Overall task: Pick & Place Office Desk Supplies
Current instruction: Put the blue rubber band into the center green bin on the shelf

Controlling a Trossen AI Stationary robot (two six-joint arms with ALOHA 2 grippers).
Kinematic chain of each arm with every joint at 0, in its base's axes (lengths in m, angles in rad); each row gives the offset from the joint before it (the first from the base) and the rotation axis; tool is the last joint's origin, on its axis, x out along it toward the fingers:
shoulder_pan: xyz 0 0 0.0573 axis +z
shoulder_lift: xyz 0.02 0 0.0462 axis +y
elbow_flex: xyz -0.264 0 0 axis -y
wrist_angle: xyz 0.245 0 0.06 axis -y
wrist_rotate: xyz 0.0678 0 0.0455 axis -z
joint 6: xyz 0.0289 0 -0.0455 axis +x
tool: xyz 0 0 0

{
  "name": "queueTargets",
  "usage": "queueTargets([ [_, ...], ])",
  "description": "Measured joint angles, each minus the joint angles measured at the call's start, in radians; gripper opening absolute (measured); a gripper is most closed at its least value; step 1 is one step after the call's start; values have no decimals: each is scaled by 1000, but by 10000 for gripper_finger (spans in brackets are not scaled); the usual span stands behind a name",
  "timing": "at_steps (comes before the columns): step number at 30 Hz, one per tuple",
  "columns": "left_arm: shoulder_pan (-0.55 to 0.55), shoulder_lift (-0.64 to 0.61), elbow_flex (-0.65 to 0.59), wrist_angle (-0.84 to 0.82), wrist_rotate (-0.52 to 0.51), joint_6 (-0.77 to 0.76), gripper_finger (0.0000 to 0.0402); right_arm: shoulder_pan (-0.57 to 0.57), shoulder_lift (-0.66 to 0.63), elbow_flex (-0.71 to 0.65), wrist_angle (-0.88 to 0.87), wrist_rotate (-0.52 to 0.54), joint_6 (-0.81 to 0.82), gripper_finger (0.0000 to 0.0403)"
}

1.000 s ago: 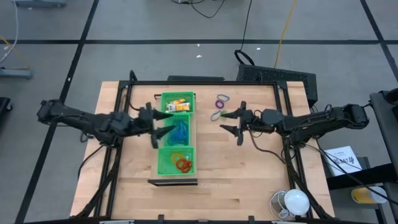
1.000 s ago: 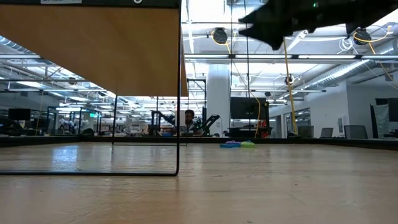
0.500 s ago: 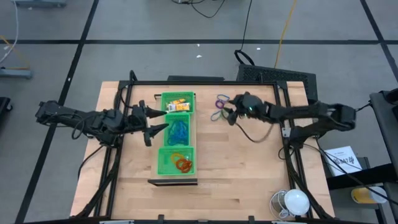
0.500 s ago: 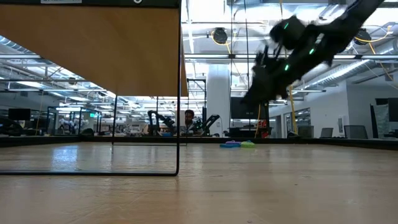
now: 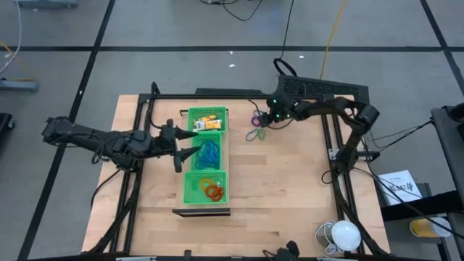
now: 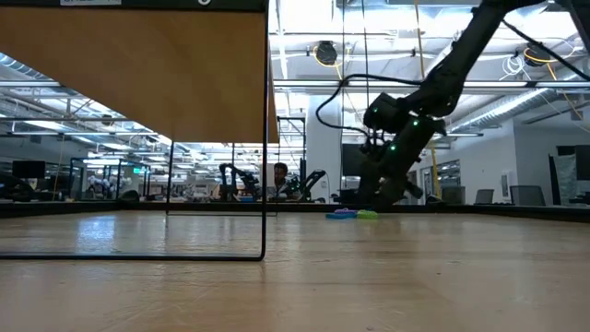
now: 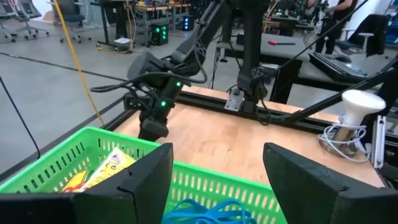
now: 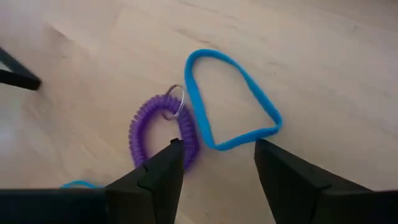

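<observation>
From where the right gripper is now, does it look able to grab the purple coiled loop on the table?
Probably not: the right gripper is open to one side of the purple coiled loop, not over it; a blue band lies touching it.

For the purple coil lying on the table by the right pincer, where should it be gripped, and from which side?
Probably from straight above, across one side of the purple coil: it lies flat as an open ring. Pick the arc away from the blue loop that touches it. The right pincer hangs open over the blue loop.
</observation>
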State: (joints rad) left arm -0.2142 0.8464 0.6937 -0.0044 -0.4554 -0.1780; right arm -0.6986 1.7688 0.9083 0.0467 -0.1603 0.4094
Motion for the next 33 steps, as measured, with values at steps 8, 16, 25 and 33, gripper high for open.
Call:
queueTargets([
  [8,3,18,0,-1,-1,0,258,-3,60,60,-8,8,21,174],
  [16,5,18,0,0,-1,0,257,-22,63,60,-11,84,21,136],
  [25,5,18,0,0,-1,-2,257,-27,63,59,-14,169,-47,74],
  [33,5,18,0,0,-1,-14,258,-27,63,59,-13,193,-127,5],
])
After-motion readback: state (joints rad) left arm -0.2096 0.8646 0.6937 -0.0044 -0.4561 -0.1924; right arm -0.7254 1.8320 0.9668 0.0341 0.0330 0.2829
